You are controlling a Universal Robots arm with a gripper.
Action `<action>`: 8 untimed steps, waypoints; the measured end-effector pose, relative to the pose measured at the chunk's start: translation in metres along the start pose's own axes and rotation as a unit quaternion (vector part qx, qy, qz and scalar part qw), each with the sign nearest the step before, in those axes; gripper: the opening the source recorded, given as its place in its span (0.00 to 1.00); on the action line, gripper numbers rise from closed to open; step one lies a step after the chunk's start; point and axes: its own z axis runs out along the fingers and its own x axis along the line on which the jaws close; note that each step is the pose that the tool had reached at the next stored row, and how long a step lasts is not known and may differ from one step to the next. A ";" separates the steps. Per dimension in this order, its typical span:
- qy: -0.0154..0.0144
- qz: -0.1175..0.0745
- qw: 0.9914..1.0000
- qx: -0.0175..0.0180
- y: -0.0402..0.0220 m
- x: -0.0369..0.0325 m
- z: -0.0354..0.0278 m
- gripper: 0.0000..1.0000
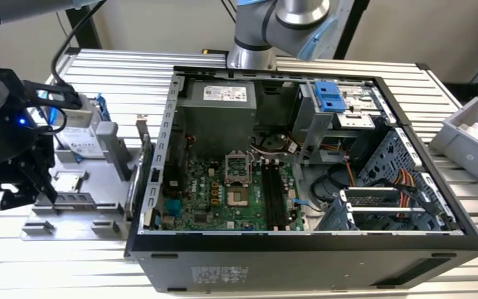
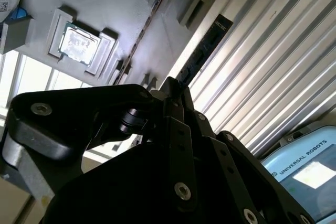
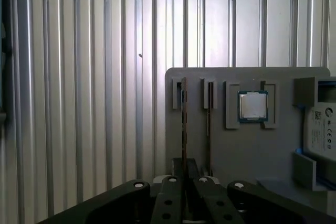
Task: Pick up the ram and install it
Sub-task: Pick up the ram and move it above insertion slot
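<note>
The ram (image 3: pixel 184 129) is a thin dark stick held on edge in my gripper, clear of the outermost slot of the grey parts holder (image 3: pixel 252 156). A second stick like it (image 3: pixel 209 129) stands in the neighbouring slot. My gripper (image 3: pixel 184 174) sits over the end of the ram with its fingers pressed against both faces. In the second wrist view the same ram (image 2: pixel 207 43) runs out from between the closed fingertips of the gripper (image 2: pixel 173 90). In the exterior view the gripper (image 1: pixel 46 193) hangs low over the holder (image 1: pixel 98 187), at the exterior view's left of the open computer case (image 1: pixel 305 187).
A square silver chip (image 3: pixel 253 105) and a hard drive in a blue bracket (image 1: pixel 81 140) share the holder. The motherboard's long black slots (image 1: pixel 276 193) lie inside the case. A grey bin (image 1: pixel 472 137) stands at the exterior view's right. Ribbed metal table (image 3: pixel 79 103) surrounds everything.
</note>
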 end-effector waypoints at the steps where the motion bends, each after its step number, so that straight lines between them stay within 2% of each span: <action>1: 0.000 0.000 1.000 0.000 0.0000 0.0000 -0.0008 0.00; 8: 0.000 0.000 1.000 0.000 0.0001 0.0001 -0.0062 0.00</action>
